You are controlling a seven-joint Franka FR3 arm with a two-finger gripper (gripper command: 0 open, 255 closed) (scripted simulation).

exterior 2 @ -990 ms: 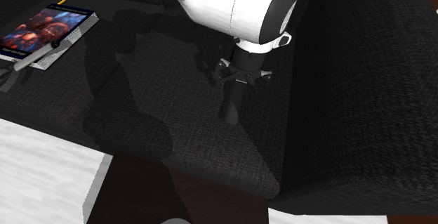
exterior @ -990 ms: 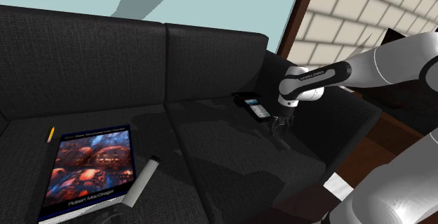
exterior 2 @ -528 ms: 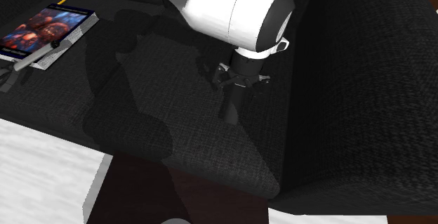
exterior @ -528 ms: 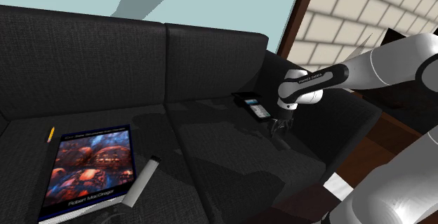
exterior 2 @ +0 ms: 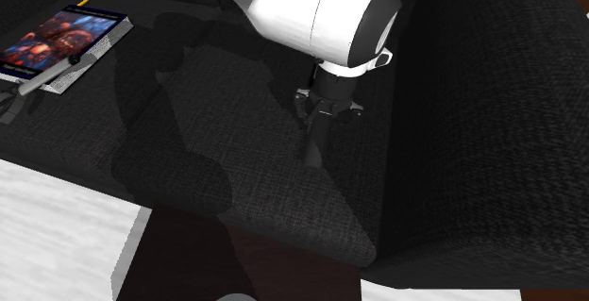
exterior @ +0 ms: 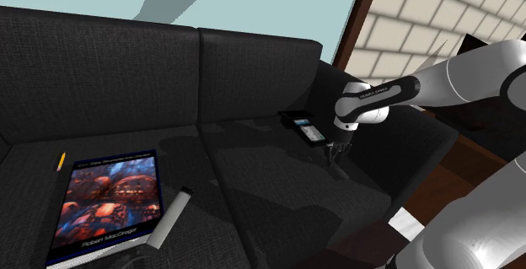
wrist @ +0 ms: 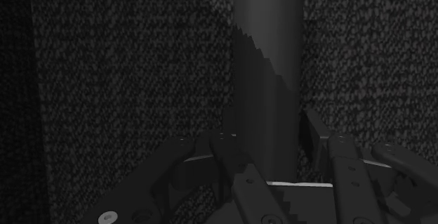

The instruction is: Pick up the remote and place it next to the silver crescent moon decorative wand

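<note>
Against black sofa fabric (wrist: 126,61), dark remote (wrist: 270,82) clasped between the jaws.

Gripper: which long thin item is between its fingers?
The dark grey bar; the pale stick lies beside the book, the yellow pencil near the backrest.

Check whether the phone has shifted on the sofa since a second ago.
No. In the shoulder view the phone lies at the same spot by the back corner of the sofa as before.
</note>
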